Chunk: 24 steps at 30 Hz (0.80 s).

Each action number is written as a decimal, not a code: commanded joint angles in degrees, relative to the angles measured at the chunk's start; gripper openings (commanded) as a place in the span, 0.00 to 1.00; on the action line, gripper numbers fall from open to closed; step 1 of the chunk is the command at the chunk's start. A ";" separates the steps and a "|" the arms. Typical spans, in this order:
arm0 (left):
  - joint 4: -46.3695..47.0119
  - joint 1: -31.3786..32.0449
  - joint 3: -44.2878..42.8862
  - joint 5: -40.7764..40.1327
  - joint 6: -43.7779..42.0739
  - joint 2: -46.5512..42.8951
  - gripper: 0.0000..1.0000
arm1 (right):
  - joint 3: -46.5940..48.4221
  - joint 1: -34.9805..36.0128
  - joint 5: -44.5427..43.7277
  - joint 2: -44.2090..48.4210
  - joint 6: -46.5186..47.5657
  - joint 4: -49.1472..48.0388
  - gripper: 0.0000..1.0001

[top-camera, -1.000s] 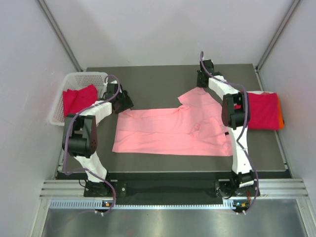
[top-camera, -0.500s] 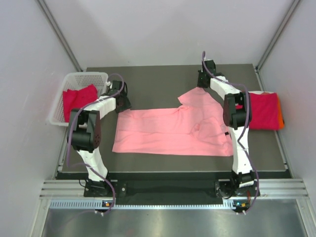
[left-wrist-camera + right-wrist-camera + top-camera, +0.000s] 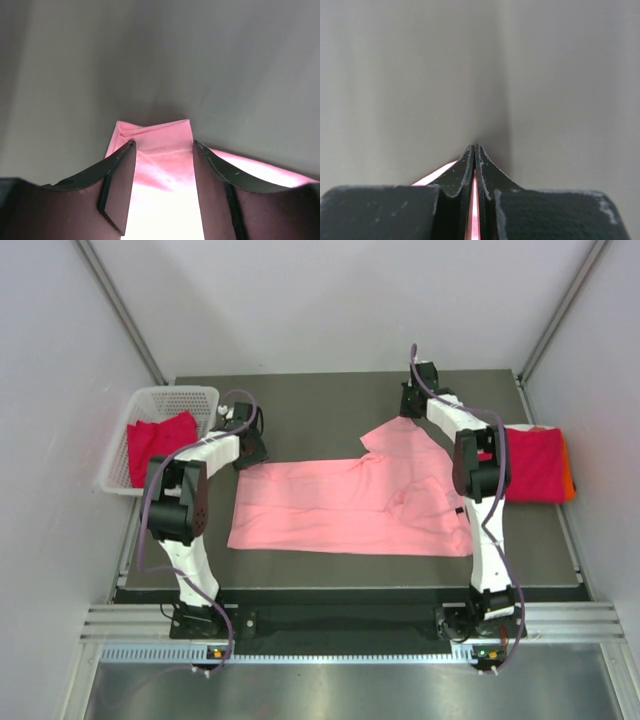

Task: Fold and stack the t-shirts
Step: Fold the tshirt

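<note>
A salmon-pink t-shirt (image 3: 345,508) lies spread flat on the dark table (image 3: 320,400). My left gripper (image 3: 246,443) is at the shirt's far left corner. In the left wrist view it (image 3: 162,146) is open, with its jaws either side of the pink hemmed corner (image 3: 161,137). My right gripper (image 3: 412,408) is at the shirt's far right corner. In the right wrist view it (image 3: 474,149) is shut on a thin pink cloth edge (image 3: 474,210). A folded crimson t-shirt (image 3: 530,465) with an orange edge (image 3: 568,478) under it lies at the right.
A white mesh basket (image 3: 165,398) holding a crumpled crimson t-shirt (image 3: 155,440) stands off the table's left edge. Grey walls close in the back and both sides.
My left arm's elbow has swung forward and to the right while its gripper stays at the shirt's far left corner. The right arm and the shirt have hardly moved.
</note>
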State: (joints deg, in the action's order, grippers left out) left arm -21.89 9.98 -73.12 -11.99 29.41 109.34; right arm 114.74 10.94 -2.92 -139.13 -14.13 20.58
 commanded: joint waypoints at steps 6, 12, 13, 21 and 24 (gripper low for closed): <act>-5.44 2.94 -7.74 -6.56 -1.46 -0.88 0.56 | -3.20 -0.57 1.07 3.34 -0.28 -0.01 0.00; -6.85 3.03 -9.49 -6.56 -1.81 2.63 0.58 | -4.70 -0.83 1.60 4.30 -0.55 -1.24 0.00; -7.11 3.12 -9.93 -6.73 -1.90 3.59 0.58 | -4.87 -0.92 1.77 4.13 -0.63 -1.42 0.00; -9.40 3.82 -12.66 -8.57 -2.34 6.59 0.55 | -5.14 -1.18 2.39 4.39 -0.81 -1.68 0.00; -10.10 3.82 -12.75 -8.58 -2.34 7.20 0.53 | -5.40 -1.27 2.57 4.39 -0.90 -1.86 0.00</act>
State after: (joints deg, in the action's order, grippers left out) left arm -30.37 13.56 -83.46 -18.94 27.90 116.42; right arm 110.98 10.41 -0.89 -137.23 -14.79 18.24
